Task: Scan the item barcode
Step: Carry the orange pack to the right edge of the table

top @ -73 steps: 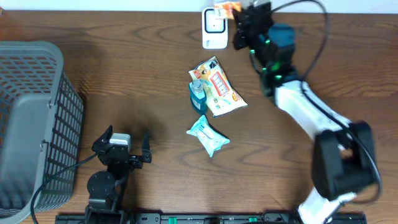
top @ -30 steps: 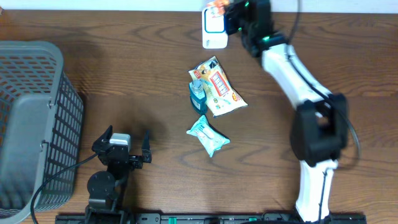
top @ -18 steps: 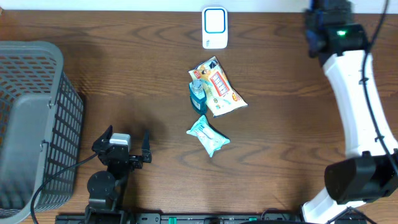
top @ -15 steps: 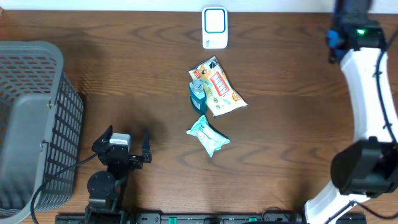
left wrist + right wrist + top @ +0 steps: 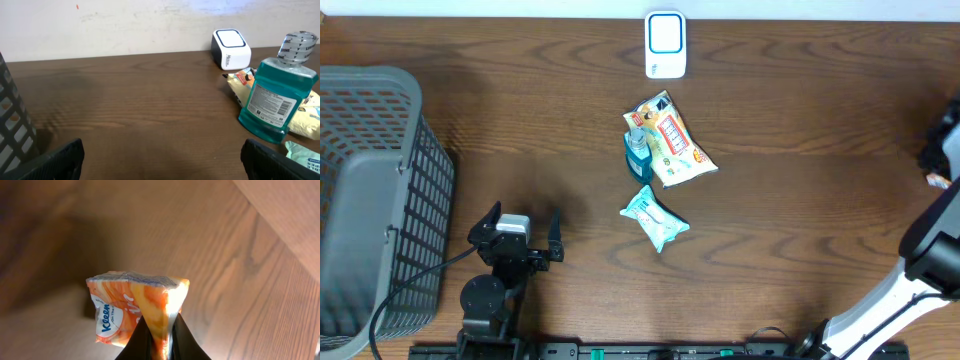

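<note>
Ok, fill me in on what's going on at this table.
The right gripper is shut on an orange Kleenex tissue pack, out at the far right edge of the table, away from the white scanner at the back. The left gripper sits open and idle near the grey basket. A mouthwash bottle, a snack bag and a teal packet lie mid-table, untouched.

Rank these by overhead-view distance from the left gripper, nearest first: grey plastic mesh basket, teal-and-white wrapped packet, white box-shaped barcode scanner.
1. Grey plastic mesh basket, beside the left gripper, on its left.
2. Teal-and-white wrapped packet, mid-table, to its right.
3. White box-shaped barcode scanner, far table edge.
</note>
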### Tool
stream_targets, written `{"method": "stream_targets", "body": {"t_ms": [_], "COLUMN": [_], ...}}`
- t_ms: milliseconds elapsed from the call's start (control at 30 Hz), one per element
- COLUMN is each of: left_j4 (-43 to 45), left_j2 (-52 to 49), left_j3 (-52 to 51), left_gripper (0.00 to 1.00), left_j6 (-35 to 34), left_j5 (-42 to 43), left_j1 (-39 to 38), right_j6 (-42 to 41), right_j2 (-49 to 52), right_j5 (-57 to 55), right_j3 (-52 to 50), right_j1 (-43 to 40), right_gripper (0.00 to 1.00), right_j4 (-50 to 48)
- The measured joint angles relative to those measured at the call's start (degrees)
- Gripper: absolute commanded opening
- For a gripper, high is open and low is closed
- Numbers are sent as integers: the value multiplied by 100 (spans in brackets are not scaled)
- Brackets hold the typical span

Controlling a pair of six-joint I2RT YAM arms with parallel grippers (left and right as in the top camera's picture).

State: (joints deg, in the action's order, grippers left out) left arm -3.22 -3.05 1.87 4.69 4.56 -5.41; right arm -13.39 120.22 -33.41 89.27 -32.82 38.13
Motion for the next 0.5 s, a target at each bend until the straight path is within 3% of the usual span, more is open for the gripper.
{"method": "stream_targets", "body": {"t_ms": [100,200,300,500], "left_j4": [2,0,0,0], "left_j2": [0,0,0,0], "left_j3": [0,0,0,0], "left_gripper": [100,100,100,100], "left_j6": [0,0,0,0], "left_j5": [0,-2,2,0], "left_j1": [0,0,0,0], "right_j6": [-46,-151,-195,-240], "right_j2": [-7,-57,-273,-1530], "right_j5": [83,291,789,2439], "right_j3": [0,0,0,0], "right_j1": [-306,-501,-557,-522], "right_gripper": [24,58,99,99], "right_j4": [2,20,11,-13]}}
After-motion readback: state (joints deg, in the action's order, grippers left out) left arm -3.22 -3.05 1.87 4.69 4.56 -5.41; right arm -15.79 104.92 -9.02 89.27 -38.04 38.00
